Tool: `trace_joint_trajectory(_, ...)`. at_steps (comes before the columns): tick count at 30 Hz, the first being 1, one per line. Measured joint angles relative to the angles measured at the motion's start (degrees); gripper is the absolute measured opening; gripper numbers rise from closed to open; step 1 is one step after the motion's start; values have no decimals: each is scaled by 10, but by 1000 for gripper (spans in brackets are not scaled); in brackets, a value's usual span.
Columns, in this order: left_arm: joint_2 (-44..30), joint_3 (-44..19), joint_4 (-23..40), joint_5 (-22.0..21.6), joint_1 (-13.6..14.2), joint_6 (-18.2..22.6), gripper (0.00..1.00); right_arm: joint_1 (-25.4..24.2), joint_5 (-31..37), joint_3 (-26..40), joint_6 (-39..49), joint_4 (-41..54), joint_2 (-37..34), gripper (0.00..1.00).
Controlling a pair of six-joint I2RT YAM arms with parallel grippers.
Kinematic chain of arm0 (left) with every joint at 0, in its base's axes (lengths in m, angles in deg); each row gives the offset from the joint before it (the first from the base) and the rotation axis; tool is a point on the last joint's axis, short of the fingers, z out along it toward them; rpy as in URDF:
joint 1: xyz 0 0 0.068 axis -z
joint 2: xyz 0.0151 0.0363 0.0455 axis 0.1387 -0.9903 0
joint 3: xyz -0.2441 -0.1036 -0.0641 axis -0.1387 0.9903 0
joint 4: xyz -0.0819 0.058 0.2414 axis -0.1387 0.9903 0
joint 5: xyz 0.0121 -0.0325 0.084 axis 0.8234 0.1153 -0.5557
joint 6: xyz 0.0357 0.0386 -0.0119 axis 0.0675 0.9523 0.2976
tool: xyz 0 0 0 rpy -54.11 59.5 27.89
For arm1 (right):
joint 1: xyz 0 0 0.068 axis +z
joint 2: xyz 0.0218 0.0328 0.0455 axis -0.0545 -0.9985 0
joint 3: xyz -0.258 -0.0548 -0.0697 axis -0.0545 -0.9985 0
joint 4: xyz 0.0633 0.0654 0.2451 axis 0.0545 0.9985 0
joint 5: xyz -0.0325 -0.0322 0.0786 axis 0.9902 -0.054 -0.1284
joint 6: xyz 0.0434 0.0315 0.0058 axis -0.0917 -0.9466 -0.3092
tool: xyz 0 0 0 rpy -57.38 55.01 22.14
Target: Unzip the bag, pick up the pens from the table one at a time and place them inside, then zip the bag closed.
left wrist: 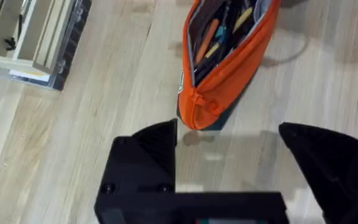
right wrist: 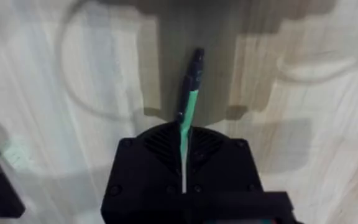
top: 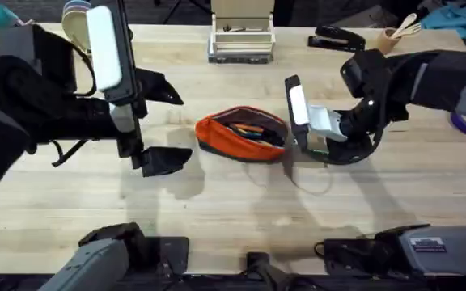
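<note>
The orange bag (top: 241,134) lies unzipped at the centre of the pale wooden table (top: 217,202), with pens (left wrist: 219,31) inside it. A light green pen (right wrist: 188,115) with a dark tip is pinched between black fingers (right wrist: 160,152) above the tabletop.

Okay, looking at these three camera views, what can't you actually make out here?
- How many pens lie inside the open bag: too small in the overhead view, cut off by the top edge in the left wrist view.
- The back of the green pen: hidden between the right gripper's shut fingers.
- Contents of the white organiser: too small.
</note>
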Motion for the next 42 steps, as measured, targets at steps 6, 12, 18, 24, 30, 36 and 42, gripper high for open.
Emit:
trace_joint_trajectory(6, 0, 0, 0, 0, 0, 0, 993, 0, 3, 37, -11, 39, 28, 30)
trace_joint_trajectory(12, 0, 0, 0, 0, 0, 0, 993, 7, 3, 65, -49, 48, 87, 30)
trace_joint_trajectory(18, 0, 0, 0, 0, 0, 0, 993, 52, 3, 66, -69, 66, 142, 31)
trace_joint_trajectory(24, 0, 0, 0, 0, 0, 0, 993, 101, 3, 66, -100, 69, 181, 32)
trace_joint_trajectory(30, 0, 0, 0, 0, 0, 0, 993, 148, 3, 66, -165, 70, 194, 32)
trace_joint_trajectory(36, 0, 0, 0, 0, 0, 0, 993, 195, 0, 66, -189, 62, 194, 32)
trace_joint_trajectory(42, 0, 0, 0, 0, 0, 0, 993, 220, -8, 66, -197, 24, 193, 32)
